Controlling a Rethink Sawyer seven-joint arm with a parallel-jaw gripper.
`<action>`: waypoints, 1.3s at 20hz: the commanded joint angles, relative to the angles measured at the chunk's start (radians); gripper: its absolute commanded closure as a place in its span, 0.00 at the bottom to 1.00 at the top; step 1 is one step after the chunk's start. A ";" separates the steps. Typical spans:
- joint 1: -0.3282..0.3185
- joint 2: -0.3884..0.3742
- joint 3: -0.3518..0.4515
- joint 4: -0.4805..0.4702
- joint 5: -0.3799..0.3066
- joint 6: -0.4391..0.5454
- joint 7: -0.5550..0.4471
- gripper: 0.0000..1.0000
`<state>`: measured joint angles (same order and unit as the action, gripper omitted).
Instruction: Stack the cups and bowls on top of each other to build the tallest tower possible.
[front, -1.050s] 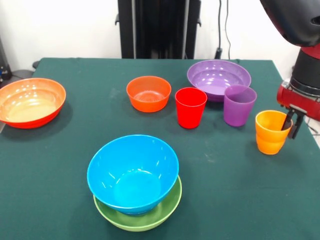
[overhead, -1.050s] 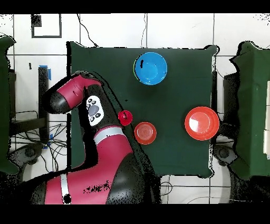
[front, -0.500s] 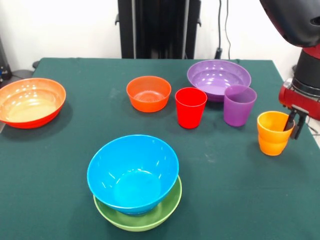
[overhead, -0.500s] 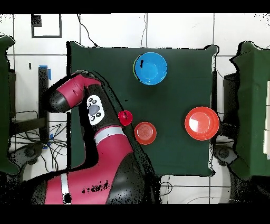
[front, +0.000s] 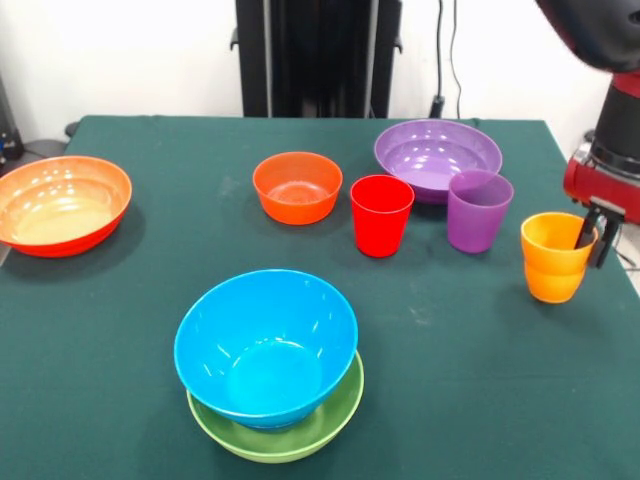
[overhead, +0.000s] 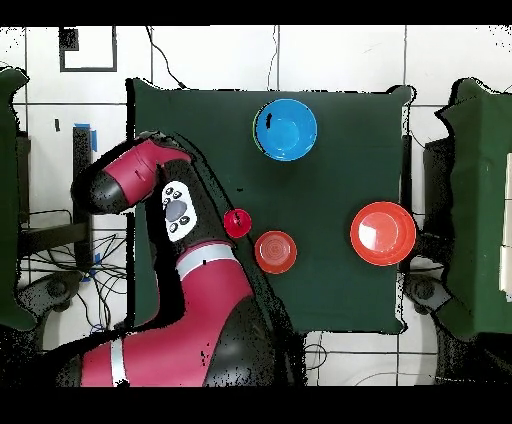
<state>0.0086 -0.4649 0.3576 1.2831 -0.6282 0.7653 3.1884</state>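
Note:
At the right edge of the table, the waisted orange cup (front: 553, 262) hangs in my gripper (front: 592, 236), shut on its rim with one finger inside and one outside. A red cup (front: 381, 215) and a purple cup (front: 478, 210) stand upright in the middle right. Behind them sits the wide purple bowl (front: 437, 152), with a small orange bowl (front: 297, 186) to its left. The tower is a light blue bowl (front: 265, 345) nested in a lime green bowl (front: 300, 440) at the near edge. Overhead, my arm (overhead: 180, 215) hides the orange cup and the gripper.
A wide orange-red bowl (front: 62, 204) lies at the left edge of the green table (front: 480, 380). Overhead, the blue bowl (overhead: 285, 129), red cup (overhead: 237, 223), small orange bowl (overhead: 275, 251) and orange-red bowl (overhead: 383, 233) show beside the arm.
The gripper has carried the orange cup a little up and to the right in the front view. Nothing else has moved.

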 joint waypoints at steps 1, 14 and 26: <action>-0.022 -0.115 0.012 0.104 0.015 0.068 -0.232 1.00; -0.252 -0.297 0.112 0.178 0.118 0.143 -0.465 1.00; -0.260 -0.365 0.104 0.035 0.191 0.387 -0.492 1.00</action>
<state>-0.2955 -0.7985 0.4046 1.3764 -0.4808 0.8886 2.9354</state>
